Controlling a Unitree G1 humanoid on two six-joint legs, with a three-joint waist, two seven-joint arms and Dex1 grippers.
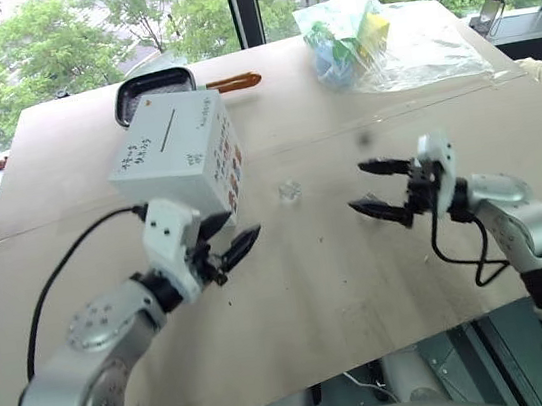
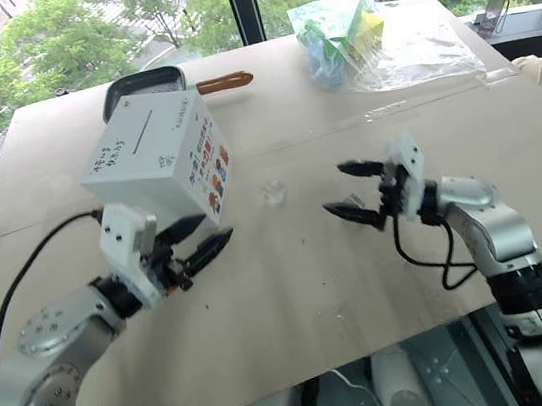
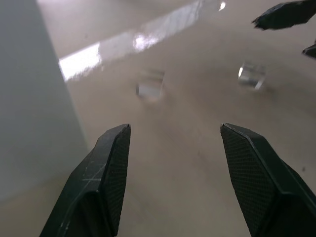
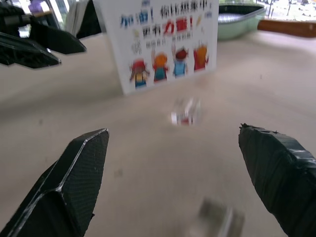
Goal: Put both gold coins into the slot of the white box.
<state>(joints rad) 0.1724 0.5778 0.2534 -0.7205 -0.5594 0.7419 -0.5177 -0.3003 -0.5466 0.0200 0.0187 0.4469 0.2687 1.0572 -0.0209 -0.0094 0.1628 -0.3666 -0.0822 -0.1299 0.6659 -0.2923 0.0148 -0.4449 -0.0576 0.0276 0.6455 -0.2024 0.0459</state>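
The fingers of both grippers stand spread and empty: the left gripper [image 1: 225, 238] hangs just beside the white cardboard cube box [image 1: 178, 153], the right gripper [image 1: 375, 188] over the open tan bench [image 1: 305, 299]. One tiny, almost clear gold coin [image 1: 290, 191] lies between them near the box's pictured face; the other [image 2: 353, 202] sits close under the right fingers [image 4: 74, 182]. The thin dark slot [image 1: 162, 132] faces upward. The coins are small and glinting, so a pinch could easily skid one away or close on nothing.
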